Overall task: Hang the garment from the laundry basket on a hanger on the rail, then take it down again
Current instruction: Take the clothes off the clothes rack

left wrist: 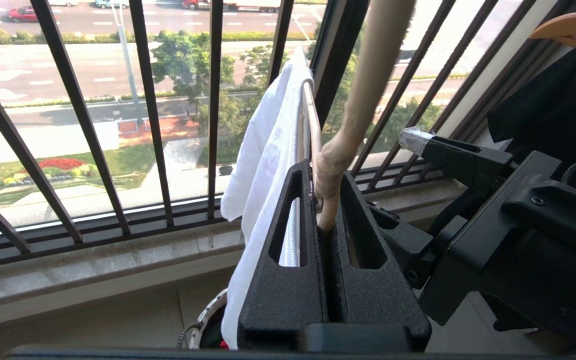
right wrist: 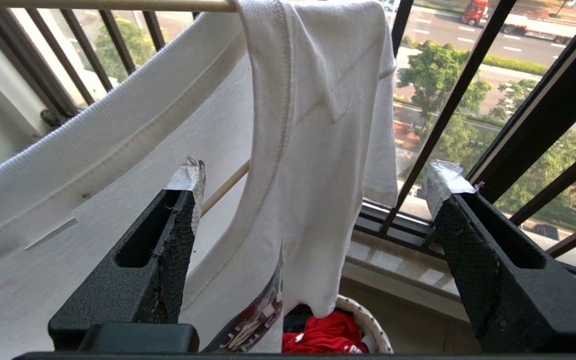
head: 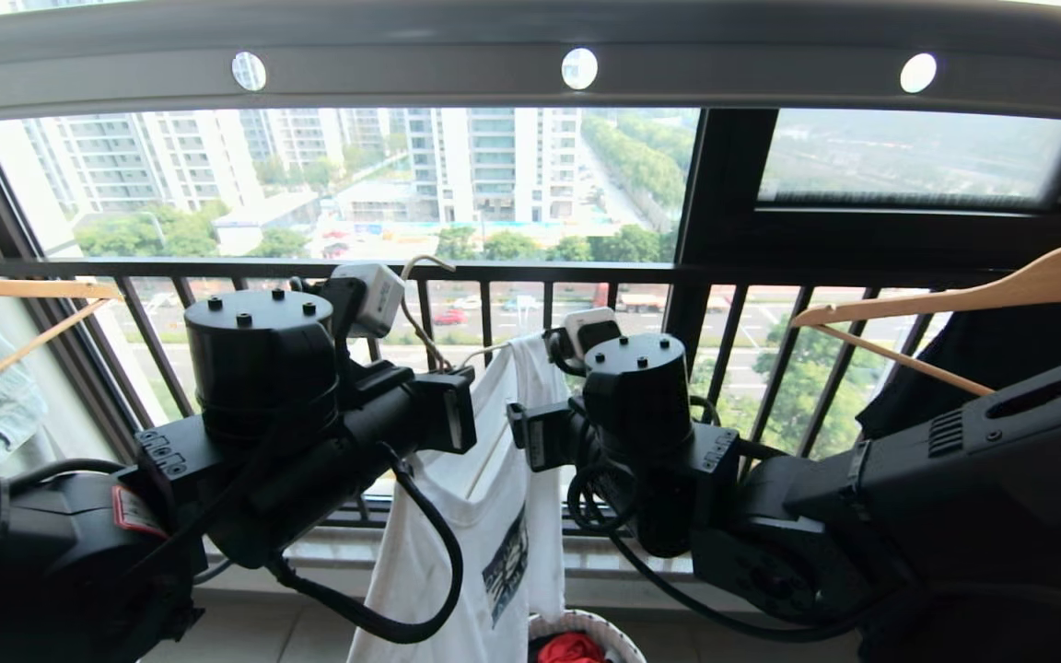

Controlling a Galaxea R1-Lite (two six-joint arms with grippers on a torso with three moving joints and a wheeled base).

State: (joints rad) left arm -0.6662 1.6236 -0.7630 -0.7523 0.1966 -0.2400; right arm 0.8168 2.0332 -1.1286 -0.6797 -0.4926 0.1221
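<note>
Looking forward from the head view: both black arms raised in front of a black balcony railing (head: 494, 272), the grey rail (head: 530, 78) with round holes overhead. Between the arms, the white T-shirt (head: 457, 552) draped over the thin cream hanger (head: 484, 460), logo print facing right of centre. Left gripper (head: 452, 410) at the hanger's neck; right gripper (head: 526, 433) just beside the shirt's right edge. Below, the rim of the laundry basket (head: 586, 626) with a red cloth (head: 567, 649) inside. Wooden hangers (head: 954, 304) at both edges, one carrying a black shirt (head: 1000, 359).

Seen from the left wrist view: left gripper (left wrist: 325, 220) clamped tight on the hanger's (left wrist: 363, 100) twisted neck, the T-shirt (left wrist: 263, 165) hanging just beside one finger, the right gripper's taped fingertip (left wrist: 413, 140) close by.

Seen from the right wrist view: right gripper (right wrist: 313, 200) spread wide and holding nothing, taped fingers (right wrist: 188, 180) on either side of the hanging T-shirt (right wrist: 308, 125), apart from the cloth. Hanger (right wrist: 118, 5) bar across the top under the shoulder fabric. Basket (right wrist: 368, 320) and red cloth (right wrist: 323, 335) beneath the hem.
</note>
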